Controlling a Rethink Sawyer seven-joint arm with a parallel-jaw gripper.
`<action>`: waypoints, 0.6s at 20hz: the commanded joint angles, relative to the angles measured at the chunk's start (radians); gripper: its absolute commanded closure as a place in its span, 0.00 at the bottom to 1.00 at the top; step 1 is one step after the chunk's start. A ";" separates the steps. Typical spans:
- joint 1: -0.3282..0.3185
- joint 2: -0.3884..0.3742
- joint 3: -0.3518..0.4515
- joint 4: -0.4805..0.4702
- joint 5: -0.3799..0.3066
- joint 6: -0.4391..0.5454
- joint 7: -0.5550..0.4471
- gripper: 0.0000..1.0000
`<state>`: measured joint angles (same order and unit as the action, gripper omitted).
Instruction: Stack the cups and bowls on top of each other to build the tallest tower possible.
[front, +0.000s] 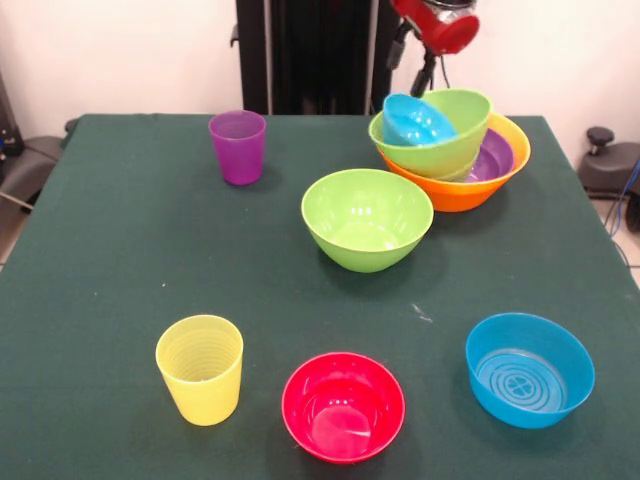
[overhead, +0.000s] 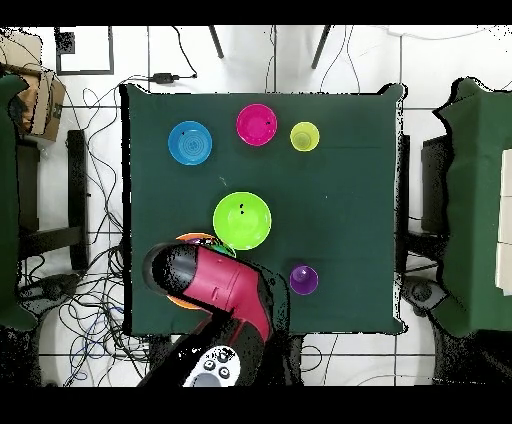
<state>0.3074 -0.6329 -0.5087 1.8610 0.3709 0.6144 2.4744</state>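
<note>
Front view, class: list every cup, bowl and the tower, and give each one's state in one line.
Purple cup: upright, alone.
Yellow cup: upright, alone, empty.
Green bowl: upright, alone, empty.
Red bowl: upright, alone, empty.
Blue bowl: upright, alone, empty.
Tower: orange bowl as base, purple bowl and green bowl nested inside, small blue bowl tilted on top.
Pincer: open, empty.

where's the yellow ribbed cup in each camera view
Front view: the yellow cup stands upright at lower left, left of the pink-red bowl.
Overhead view: the yellow cup sits at upper right of the table, right of the pink-red bowl.
Shared landmark: the pink-red bowl, beside it in both.
</note>
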 joint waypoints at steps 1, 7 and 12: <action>-0.033 0.037 0.137 0.005 0.021 -0.096 0.117 0.00; -0.018 0.078 0.123 -0.051 0.015 -0.060 0.150 0.00; 0.025 0.104 0.112 -0.054 0.019 -0.069 0.186 0.00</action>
<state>0.3017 -0.5989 -0.5033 1.8542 0.3711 0.5913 2.4744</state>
